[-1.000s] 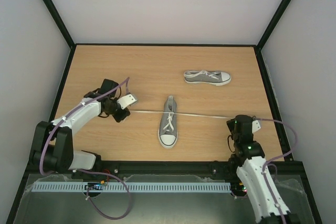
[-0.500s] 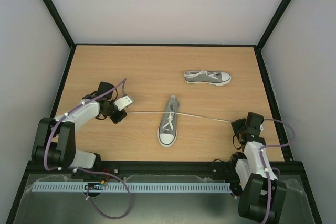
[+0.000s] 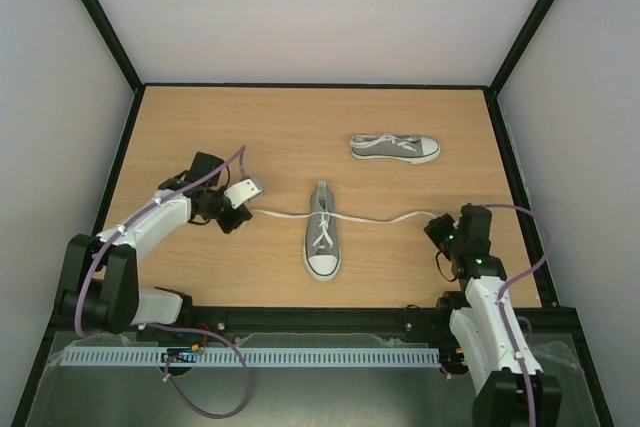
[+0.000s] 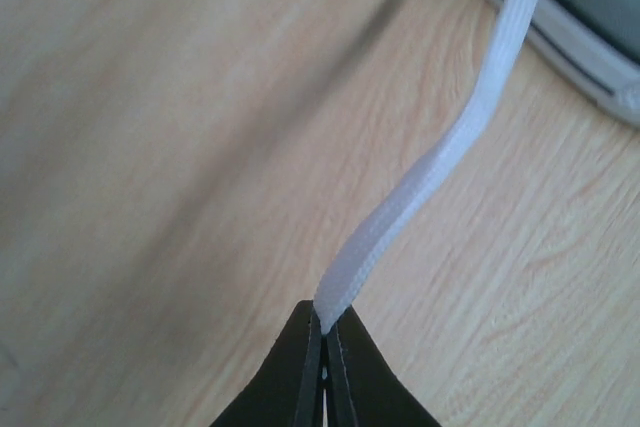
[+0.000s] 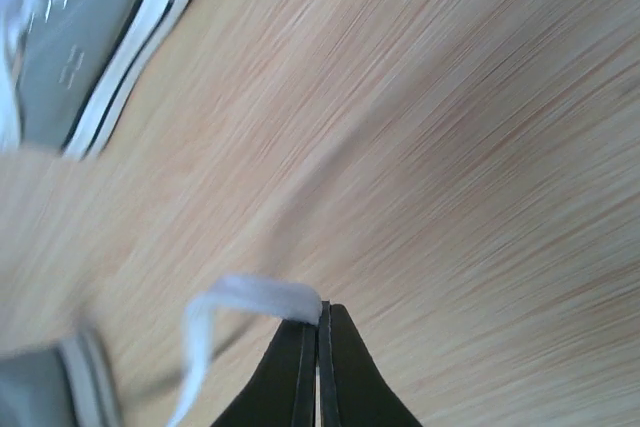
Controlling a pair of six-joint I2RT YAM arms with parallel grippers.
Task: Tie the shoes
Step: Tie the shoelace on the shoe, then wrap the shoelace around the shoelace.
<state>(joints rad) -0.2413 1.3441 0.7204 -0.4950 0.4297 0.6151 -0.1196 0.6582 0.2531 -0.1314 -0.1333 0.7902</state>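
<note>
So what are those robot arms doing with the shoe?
Two robot arms are working on a grey shoe on the table. The left arm has its jaws shut on one end of the white lace, and the right arm pinches the other end. The lace is spread out to both sides. The second shoe lies farther back, with nothing touching it.

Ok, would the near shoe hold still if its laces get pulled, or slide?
Likely slides: the near shoe looks small and light on the smooth table. Its lace bends limply from the left gripper, so probably floppy, passing only pull.
</note>
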